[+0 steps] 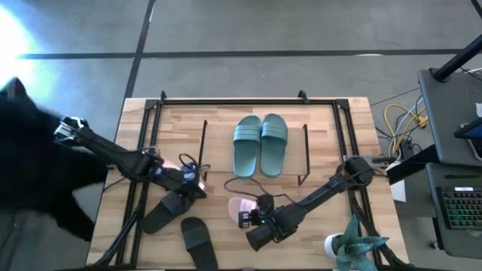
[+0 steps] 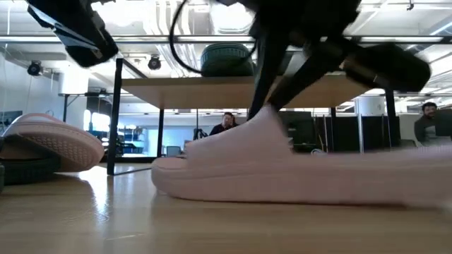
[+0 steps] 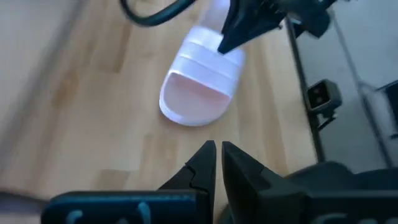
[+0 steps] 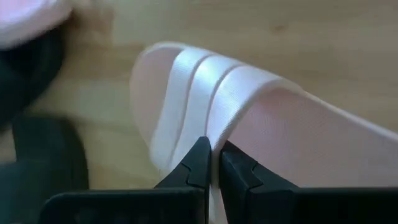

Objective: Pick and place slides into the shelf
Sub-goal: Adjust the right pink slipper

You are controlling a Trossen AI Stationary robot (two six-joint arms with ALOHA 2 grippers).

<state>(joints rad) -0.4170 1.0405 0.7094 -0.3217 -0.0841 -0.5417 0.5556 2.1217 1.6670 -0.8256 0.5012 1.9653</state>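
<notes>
A pale pink slide [image 1: 239, 205] lies near the table's near middle, and my right gripper [image 1: 256, 214] is shut on its ribbed strap. My left gripper [image 3: 217, 163] hovers to that slide's left over bare wood, shut and empty. Two teal-green slides [image 1: 260, 144] lie side by side on the shelf [image 1: 305, 154]. A pair of black slides [image 1: 162, 214] [image 1: 197, 237] lies near the near-left. In the low view a second pink slide [image 2: 49, 144] rests tipped up on something black at the left. My right gripper pinches the pink slide's strap at its edge [image 4: 233, 134] between the two fingertips. The fingers [image 2: 272, 99] come down from above, slanting in from the table's right. The slide's sole [image 2: 282, 194] looks to be on the table.
A large black tube frame [image 1: 226, 102] runs around the table top. A potted plant [image 1: 354, 245] stands at the near-right corner. Cables and equipment sit off the right edge. People sit in the room beyond the table. Bare wood lies between the shelf and the slides.
</notes>
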